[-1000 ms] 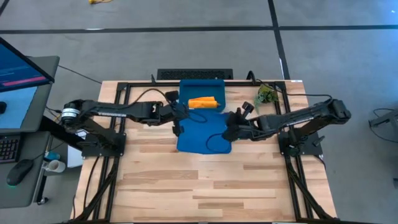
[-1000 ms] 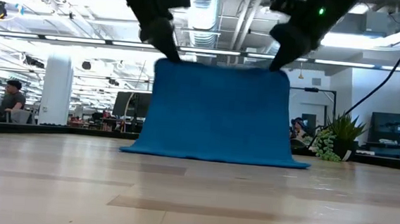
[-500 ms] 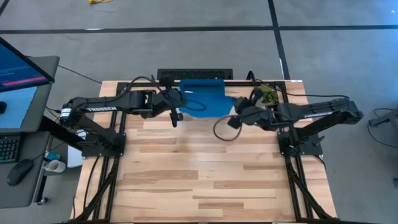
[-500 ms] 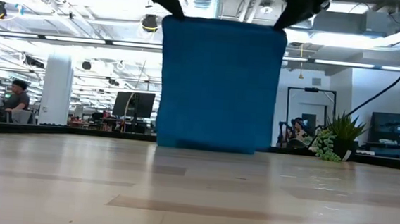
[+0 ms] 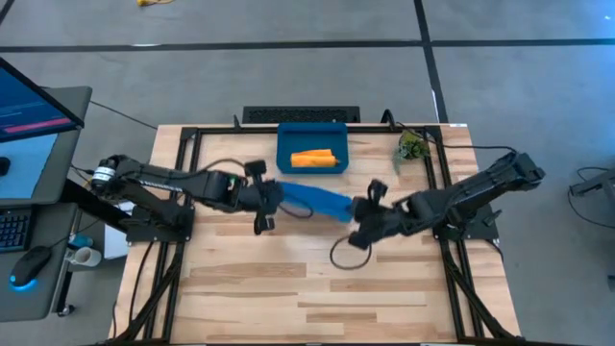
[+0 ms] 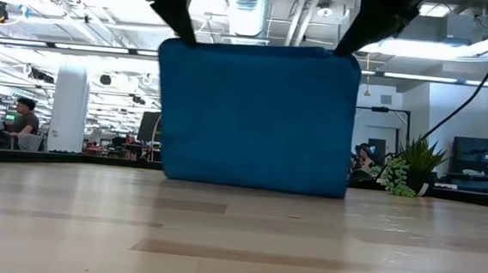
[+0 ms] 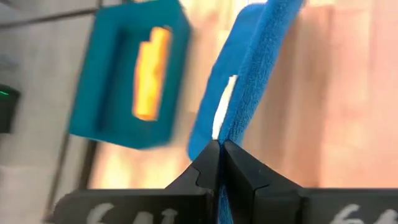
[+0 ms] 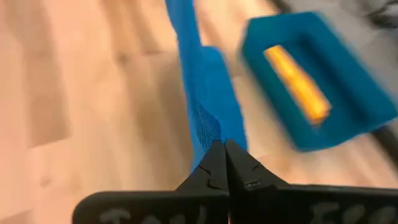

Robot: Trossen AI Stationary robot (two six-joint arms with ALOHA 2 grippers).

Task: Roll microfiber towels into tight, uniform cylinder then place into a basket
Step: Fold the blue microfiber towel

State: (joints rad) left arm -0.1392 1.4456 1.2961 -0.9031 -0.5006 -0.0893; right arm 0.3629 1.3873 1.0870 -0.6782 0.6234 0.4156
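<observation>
From my overhead camera I saw a light wooden table (image 5: 317, 288) with both dark arms reaching toward its middle. Between them hung the bright blue towel (image 5: 315, 200), stretched taut and lifted clear of the wood. My left gripper (image 5: 272, 199) was clamped shut on one top corner of it; my right gripper (image 5: 359, 216) was clamped shut on the other corner, slightly nearer the table's front edge.

The table-level camera showed the blue towel (image 6: 258, 118) as a broad hanging rectangle — its lower edge just above the tabletop, not resting on it, as far as I could tell. Both grippers entered from above, pinching the upper corners.

Each wrist camera confirmed the grip: the left fingers (image 7: 208, 168) met tightly on the blue cloth's edge (image 7: 249, 81), and the right fingers (image 8: 214, 168) did the same on the cloth (image 8: 208, 118).

At the far edge of the table sat the dark-blue basket (image 5: 285, 161), well apart from the hanging towel. Inside it lay the orange-yellow towel (image 5: 313, 159), already rolled into a cylinder. A small green plant (image 5: 411, 147) stood at the far right corner — beside the right arm's frame.
</observation>
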